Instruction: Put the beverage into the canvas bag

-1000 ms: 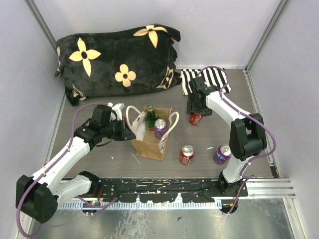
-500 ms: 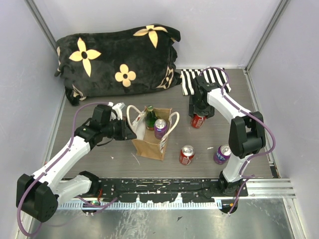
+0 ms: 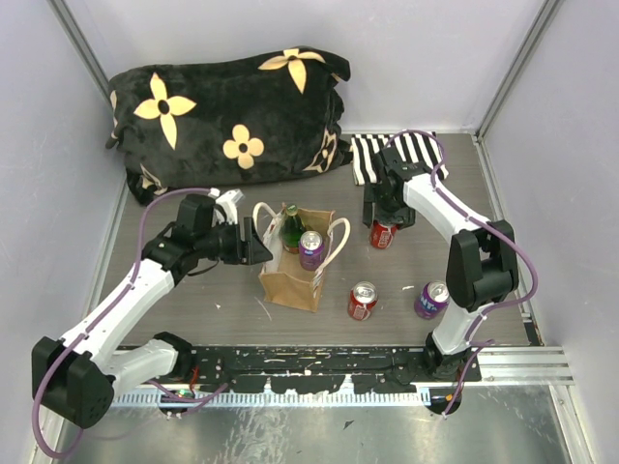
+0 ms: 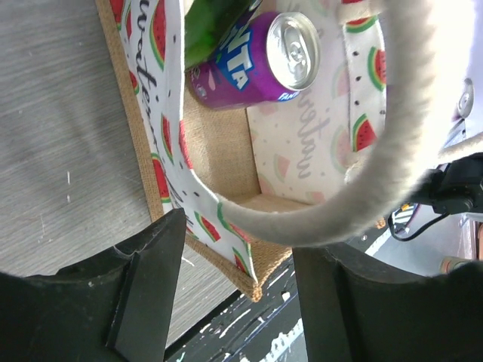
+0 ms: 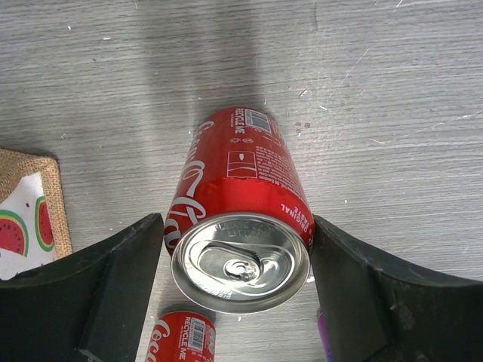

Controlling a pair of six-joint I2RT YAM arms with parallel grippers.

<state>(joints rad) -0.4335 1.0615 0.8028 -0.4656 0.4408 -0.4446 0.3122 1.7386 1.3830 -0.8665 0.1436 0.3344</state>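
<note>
**Four cans, one bottle, one bag**

I count two red cans (image 3: 363, 300) and two purple cans (image 3: 431, 299), all smooth cylinders. The coarse-woven canvas bag (image 3: 290, 285) stands mid-table, holding one purple can (image 3: 311, 248) and one green bottle (image 3: 291, 227). The left gripper (image 3: 256, 254) is spread at the bag's rope handle (image 4: 407, 151). The right gripper (image 3: 385, 220) is spread around one red can (image 5: 241, 188).

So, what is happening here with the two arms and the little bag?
The right gripper is open around a red can that stands on the table, one finger on each side, not yet gripping it. The left gripper is open at one cream handle of the canvas bag. A purple can and a green bottle are already inside. A second red can and a second purple can wait on the table.
</note>
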